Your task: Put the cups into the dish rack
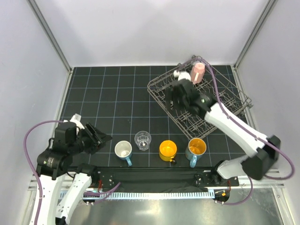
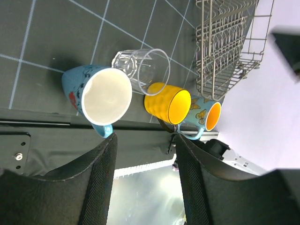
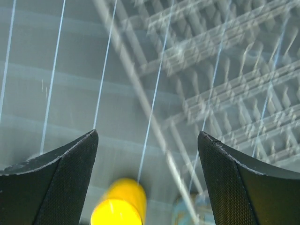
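Count four cups on the dark gridded mat point(image 1: 93, 89), in a row along its near edge, all apart from the dish rack point(image 1: 158, 96). Log from left to right in the top view: blue mug with white inside point(image 1: 123, 150), clear glass tumbler point(image 1: 143, 140) set slightly farther back, yellow mug point(image 1: 167, 150), blue mug with orange-yellow inside point(image 1: 197, 147). Record all four as upright, mouths up, and both blue mugs with handles toward the near edge. Find the fifth, the pink cup point(image 1: 198, 72), standing at the far corner of the dish rack; cannot tell from above which end is up. Place the dish rack on the right half of the mat, turned at an angle to the grid lines. Find right gripper point(image 1: 180, 97) above the middle of the dish rack, near the pink cup but apart from it. In the right wrist view see right gripper point(image 3: 147, 136) spread wide with nothing between the jaws, and beyond it blurred wire and the yellow mug point(image 3: 119, 206). Find left gripper point(image 1: 100, 138) well above the mat, just left of the blue mug with white inside, pointing toward it, not touching. In the left wrist view see left gripper point(image 2: 146, 140) partly spread, gap empty, with that mug nearest and the other three cups lined up behind it.
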Controlling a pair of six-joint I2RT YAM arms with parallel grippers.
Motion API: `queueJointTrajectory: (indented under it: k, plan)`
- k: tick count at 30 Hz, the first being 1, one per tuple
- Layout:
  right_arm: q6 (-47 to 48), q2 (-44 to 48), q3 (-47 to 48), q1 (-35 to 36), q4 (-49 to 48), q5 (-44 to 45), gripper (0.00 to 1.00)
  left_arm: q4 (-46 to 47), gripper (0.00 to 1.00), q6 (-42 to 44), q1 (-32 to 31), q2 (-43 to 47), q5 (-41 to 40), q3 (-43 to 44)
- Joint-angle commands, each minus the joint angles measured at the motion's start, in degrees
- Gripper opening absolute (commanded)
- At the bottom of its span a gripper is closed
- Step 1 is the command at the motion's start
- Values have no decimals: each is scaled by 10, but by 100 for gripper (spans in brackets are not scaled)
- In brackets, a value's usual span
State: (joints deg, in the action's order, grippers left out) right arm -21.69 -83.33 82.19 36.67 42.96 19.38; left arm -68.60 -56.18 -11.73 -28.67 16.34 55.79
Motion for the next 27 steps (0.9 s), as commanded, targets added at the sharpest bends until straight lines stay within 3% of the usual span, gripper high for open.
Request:
queueJointTrajectory:
  k: [1, 5, 10, 13, 16, 21, 25, 27]
  plan:
    - [-30, 90, -99, 55, 40, -8, 86, 29, 52, 29, -1, -24, 29, 31]
    - [-59, 188, -227, 134, 45, -42, 86, 28, 47, 47, -2, -68, 31, 36]
    - [-99, 260, -294, 184, 60, -60, 86, 28, 46, 49, -3, -107, 20, 6]
    - [-115, 295, -327, 190, 28, -71, 86, 26, 47, 21, -12, -126, -16, -1]
    - [-123, 297, -326, 191, 9, -58, 86, 25, 50, -58, -38, -143, -46, -13]
    - [-94, 291, -292, 191, 14, -2, 87, 24, 55, -198, -157, -196, -115, 7]
    - [-56, 296, -290, 191, 5, 26, 88, 9, 70, -284, -253, -301, -160, 56]
    - [-46, 302, -286, 191, 12, 27, 88, -1, 72, -328, -274, -317, -192, 67]
